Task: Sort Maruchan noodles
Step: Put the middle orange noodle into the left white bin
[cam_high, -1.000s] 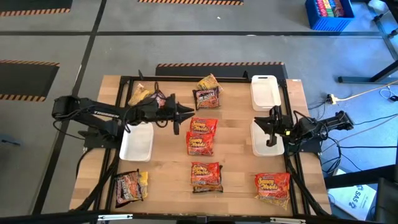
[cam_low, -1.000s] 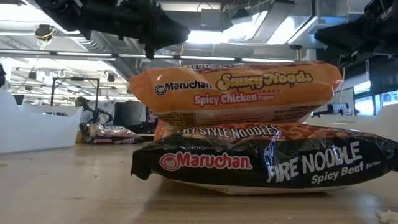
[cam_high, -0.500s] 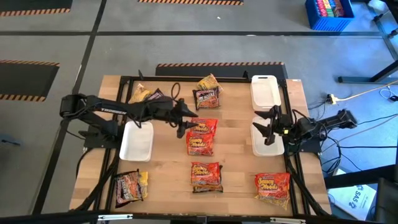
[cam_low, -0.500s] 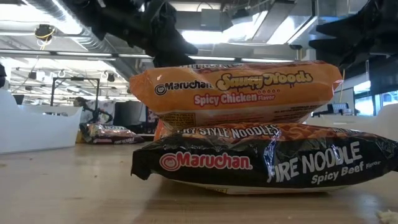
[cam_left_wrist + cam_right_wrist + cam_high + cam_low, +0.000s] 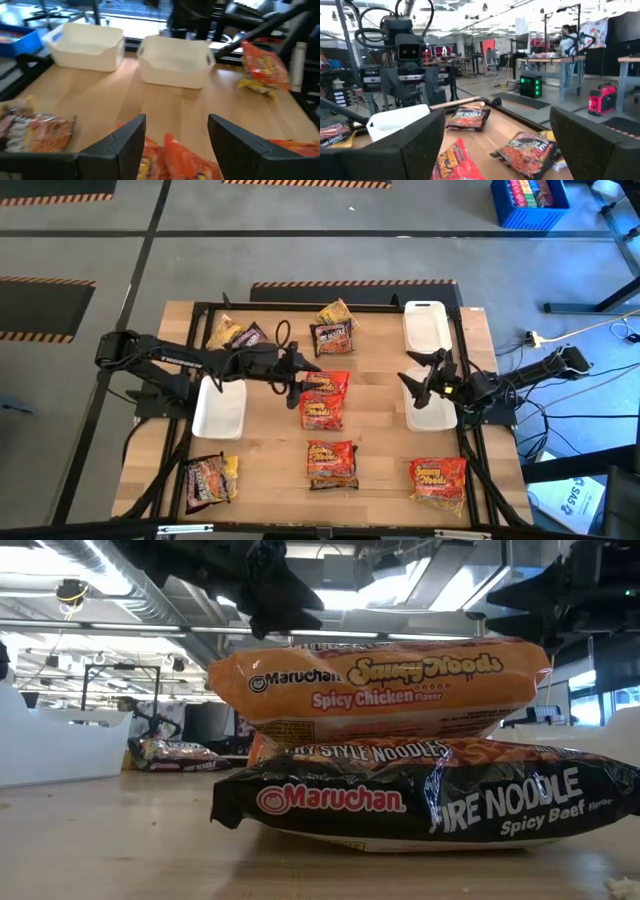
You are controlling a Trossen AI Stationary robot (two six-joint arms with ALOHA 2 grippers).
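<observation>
Left gripper [image 5: 298, 372]: fingers spread, empty, above the pair of red-orange crinkly plastic noodle packets [image 5: 325, 398] at bench centre; best lowered square, pinching one packet only; right gripper [image 5: 418, 377]: fingers released, over white rectangular tray [image 5: 431, 412].

The table [image 5: 270, 430] is pale wood with a smooth, matt grain. The noodle packets [image 5: 380, 690] are crinkly plastic film, glossy and catching glints, the black one [image 5: 430, 802] shiniest. The trays [image 5: 175, 60] look like smooth white plastic, softly matt. Both arms [image 5: 170, 362] are dark and matt, the fingers [image 5: 127, 142] likewise.
</observation>
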